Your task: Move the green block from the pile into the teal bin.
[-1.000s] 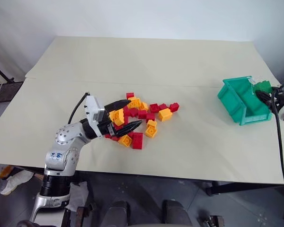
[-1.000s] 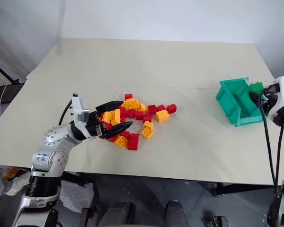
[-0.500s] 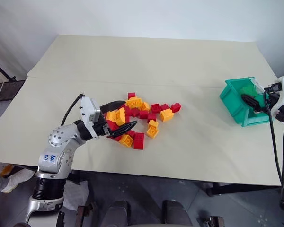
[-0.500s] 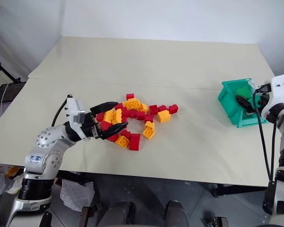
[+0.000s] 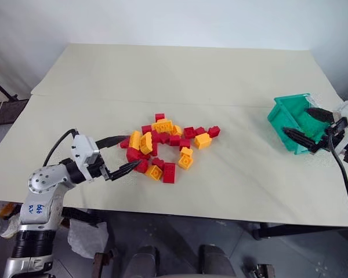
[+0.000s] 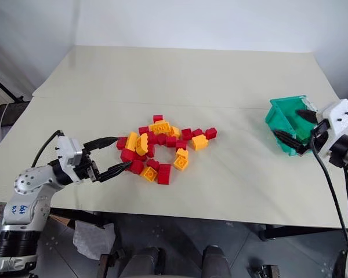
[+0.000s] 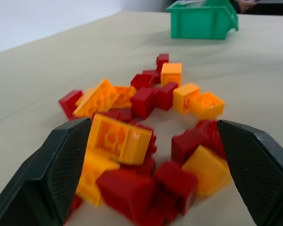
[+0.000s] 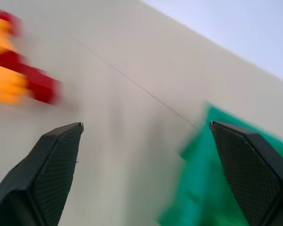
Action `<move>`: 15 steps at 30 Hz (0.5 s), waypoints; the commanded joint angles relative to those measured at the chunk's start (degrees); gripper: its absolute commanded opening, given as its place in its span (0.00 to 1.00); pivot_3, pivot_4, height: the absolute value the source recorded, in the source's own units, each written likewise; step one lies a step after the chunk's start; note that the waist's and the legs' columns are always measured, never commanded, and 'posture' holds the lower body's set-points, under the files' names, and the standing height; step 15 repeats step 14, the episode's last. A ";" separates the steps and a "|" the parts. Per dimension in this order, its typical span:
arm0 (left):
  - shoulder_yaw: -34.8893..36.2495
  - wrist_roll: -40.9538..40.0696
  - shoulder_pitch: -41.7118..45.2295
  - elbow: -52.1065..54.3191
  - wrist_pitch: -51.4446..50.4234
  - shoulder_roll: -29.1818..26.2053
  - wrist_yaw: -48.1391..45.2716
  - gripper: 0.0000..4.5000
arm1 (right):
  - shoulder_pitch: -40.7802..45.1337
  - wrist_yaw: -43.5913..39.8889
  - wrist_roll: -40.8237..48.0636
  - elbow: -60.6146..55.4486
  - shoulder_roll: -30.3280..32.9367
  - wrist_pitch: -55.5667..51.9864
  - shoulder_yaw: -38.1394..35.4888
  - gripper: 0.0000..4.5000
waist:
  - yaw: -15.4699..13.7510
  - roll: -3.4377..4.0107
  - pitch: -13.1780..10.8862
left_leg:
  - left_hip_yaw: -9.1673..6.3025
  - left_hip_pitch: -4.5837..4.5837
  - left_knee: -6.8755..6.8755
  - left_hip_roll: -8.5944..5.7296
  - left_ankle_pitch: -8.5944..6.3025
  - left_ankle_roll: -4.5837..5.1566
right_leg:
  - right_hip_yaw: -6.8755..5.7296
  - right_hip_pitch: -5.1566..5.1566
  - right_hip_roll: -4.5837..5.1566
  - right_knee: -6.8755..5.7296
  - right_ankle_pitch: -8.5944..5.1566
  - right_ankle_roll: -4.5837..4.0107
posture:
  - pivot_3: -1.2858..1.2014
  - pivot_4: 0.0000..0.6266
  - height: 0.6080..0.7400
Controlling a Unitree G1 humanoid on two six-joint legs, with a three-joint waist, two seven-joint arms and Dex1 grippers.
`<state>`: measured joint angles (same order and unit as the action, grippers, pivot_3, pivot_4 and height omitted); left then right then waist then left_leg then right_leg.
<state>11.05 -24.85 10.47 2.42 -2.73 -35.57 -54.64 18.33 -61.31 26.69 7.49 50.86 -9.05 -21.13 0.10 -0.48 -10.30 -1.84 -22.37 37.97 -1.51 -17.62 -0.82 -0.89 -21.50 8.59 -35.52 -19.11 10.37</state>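
1. the worktop (image 5: 232, 75) is a pale cream sheet with a seam running across it, and the pile (image 5: 165, 146) of red and yellow-orange bricks lies loose near its middle.

2. the left gripper (image 5: 120, 155) sits level just off the left edge of the pile, pointing in at the bricks, its jaws spread wide and grasping nothing.

3. in the left wrist view the two black fingers (image 7: 61, 169) stand far apart, with a yellow brick (image 7: 120, 138) and several red ones between and beyond them; none of the bricks looks pinched.

4. the teal bin (image 5: 294, 124) stands on the right side of the worktop, well apart from the pile.

5. the right gripper (image 5: 309, 125) is at the bin, one black finger near the far rim and the other across the near front corner, jaws released and empty.

6. the right wrist view is streaked, yet it shows both fingers (image 8: 47, 165) splayed, with the green of the bin between them and a smear of red and yellow bricks further off.

7. i can't make out the green block: the inside of the bin is partly hidden by the right fingers, and among the pile i see no green brick.
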 commanded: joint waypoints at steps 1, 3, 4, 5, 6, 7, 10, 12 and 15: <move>1.60 1.71 -3.09 2.28 3.51 -2.02 -0.98 1.00 | -6.89 -3.22 6.28 -11.02 -1.84 -2.41 -1.49 1.00 | -0.03 -0.01 0.00 | -0.02 0.00 0.01 0.02 -0.02 0.00 | -0.04 0.02 -0.01 0.00 0.00 0.00 | 0.52 0.24 1.00; 2.18 1.88 -5.07 2.45 5.55 -2.72 -1.98 1.00 | -12.91 -5.96 5.63 -15.40 -2.05 -1.28 0.45 1.00 | -0.25 -0.01 0.00 | -0.01 0.00 0.04 0.00 -0.04 0.02 | 0.00 0.02 0.01 0.02 0.01 -0.01 | 0.52 0.24 1.00; 2.32 2.04 -5.94 2.43 6.20 -3.05 -2.22 1.00 | -15.11 -7.20 4.26 -16.23 -2.22 0.89 1.47 1.00 | -0.25 -0.01 0.00 | -0.03 0.00 0.04 0.01 -0.05 0.02 | -0.03 0.03 0.00 0.02 0.01 -0.01 | 0.52 0.24 1.00; 2.37 2.73 -6.69 2.28 6.80 -3.28 -1.95 1.00 | -16.73 -8.06 3.61 -16.52 -2.59 2.20 2.18 1.00 | -0.25 0.00 0.00 | -0.01 0.00 0.04 0.01 -0.08 0.02 | -0.03 0.04 0.00 0.02 0.01 -0.01 | 0.52 0.24 1.00; 2.36 3.55 -7.19 2.08 7.31 -3.43 -1.44 1.00 | -17.65 -7.44 4.14 -16.83 -3.65 1.99 2.44 1.00 | -0.20 -0.01 0.00 | 0.00 0.00 0.04 0.00 -0.09 0.03 | 0.00 0.04 0.01 0.07 0.01 -0.01 | 0.52 0.24 1.00; 2.33 4.09 -7.51 1.94 7.69 -3.53 -1.06 1.00 | -18.22 -6.86 4.76 -17.08 -4.38 1.61 2.56 1.00 | -0.19 -0.01 -0.01 | 0.02 0.02 0.04 0.00 -0.09 0.03 | 0.00 0.05 0.00 0.08 0.01 -0.01 | 0.52 0.24 1.00; 2.47 4.28 -6.24 1.49 7.72 -2.92 0.55 1.00 | -19.80 -7.50 2.91 -15.76 -6.24 5.67 3.04 1.00 | -0.02 0.00 0.00 | -0.01 0.11 0.06 0.04 -0.09 0.04 | 0.06 0.07 0.00 0.07 0.02 -0.04 | 0.52 0.24 1.00; 2.59 3.79 -5.45 1.72 7.21 -2.57 1.28 1.00 | -21.20 -7.84 1.77 -14.69 -7.10 8.32 2.89 1.00 | -0.02 0.00 0.00 | 0.00 0.16 0.05 0.10 -0.09 0.03 | 0.05 0.07 -0.04 0.06 0.05 -0.08 | 0.52 0.24 1.00; 2.80 3.89 -5.47 1.74 7.50 -2.45 1.94 1.00 | -22.58 -6.59 1.62 -14.87 -8.41 9.58 2.32 1.00 | -0.04 -0.01 0.00 | 0.01 0.17 0.05 0.11 -0.10 0.03 | 0.05 0.06 -0.04 0.02 0.05 -0.09 | 0.52 0.24 1.00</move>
